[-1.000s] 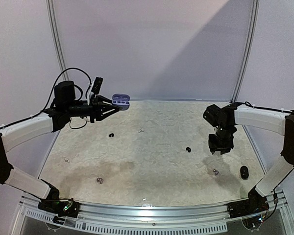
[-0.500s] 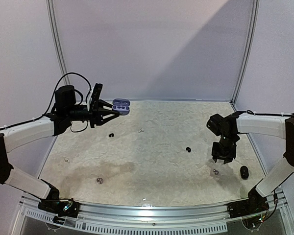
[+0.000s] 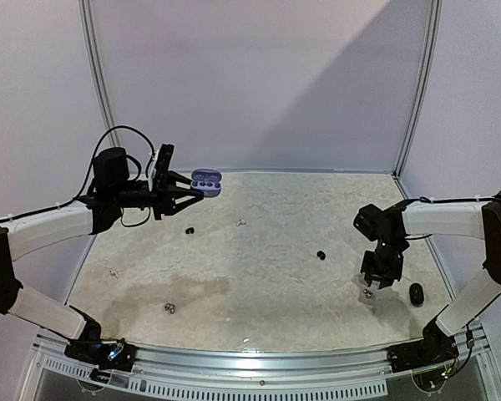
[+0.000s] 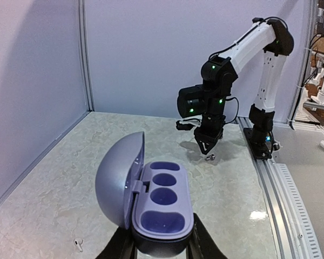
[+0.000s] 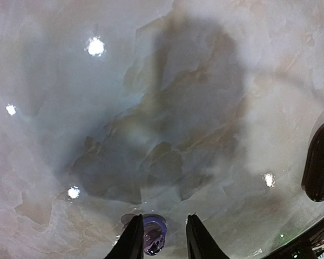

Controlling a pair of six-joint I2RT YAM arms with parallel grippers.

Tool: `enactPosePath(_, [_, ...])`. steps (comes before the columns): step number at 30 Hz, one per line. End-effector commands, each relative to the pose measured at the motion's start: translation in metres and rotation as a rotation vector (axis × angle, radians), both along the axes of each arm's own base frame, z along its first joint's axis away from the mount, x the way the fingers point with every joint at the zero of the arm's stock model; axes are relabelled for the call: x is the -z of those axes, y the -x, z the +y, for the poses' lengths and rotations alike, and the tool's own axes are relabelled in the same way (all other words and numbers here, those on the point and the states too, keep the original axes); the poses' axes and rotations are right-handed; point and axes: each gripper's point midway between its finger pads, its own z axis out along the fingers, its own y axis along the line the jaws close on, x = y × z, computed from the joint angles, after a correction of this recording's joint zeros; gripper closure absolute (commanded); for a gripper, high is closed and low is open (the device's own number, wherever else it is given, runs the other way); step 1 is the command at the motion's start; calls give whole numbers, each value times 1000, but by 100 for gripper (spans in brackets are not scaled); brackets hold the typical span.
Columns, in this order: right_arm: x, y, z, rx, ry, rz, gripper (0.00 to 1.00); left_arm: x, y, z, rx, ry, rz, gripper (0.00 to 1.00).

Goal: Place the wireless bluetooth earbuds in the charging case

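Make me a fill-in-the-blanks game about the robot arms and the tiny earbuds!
The left gripper holds a charging case whose colour is ____.
The lid of the case is ____, not closed.
A silvery-grey earbud lies ____ the two fingers of the right gripper.
Missing words: purple; open; between.

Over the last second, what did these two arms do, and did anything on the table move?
The right gripper came down and toward the near edge, and now its open jaws straddle a silvery-grey earbud lying on the table. The left gripper dipped slightly with the open lavender charging case, which it keeps clamped. The other earbuds and the black case lie where they were.
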Motion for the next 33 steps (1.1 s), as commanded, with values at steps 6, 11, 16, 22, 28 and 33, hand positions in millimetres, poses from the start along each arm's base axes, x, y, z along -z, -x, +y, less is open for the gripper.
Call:
enactPosePath(6, [4,11,3,51,-67,-11,77,-3,7,-3,16,7,-21,100])
enactPosePath(11, [7,11,10,46,-104,-4,80,-2,7,-4,17,5,-21,100])
enactPosePath(16, [11,11,17,40,-147,5,80,-2,7,-3,16,5,-26,100])
enactPosePath(22, [12,14,25,40,-181,21,80,-1,7,-3,14,0,-34,100])
enactPosePath(28, [17,21,27,40,-199,39,84,0,7,-3,14,-4,-40,100])
enactPosePath(33, [17,26,28,46,-203,55,85,1,6,-3,12,-6,-39,100])
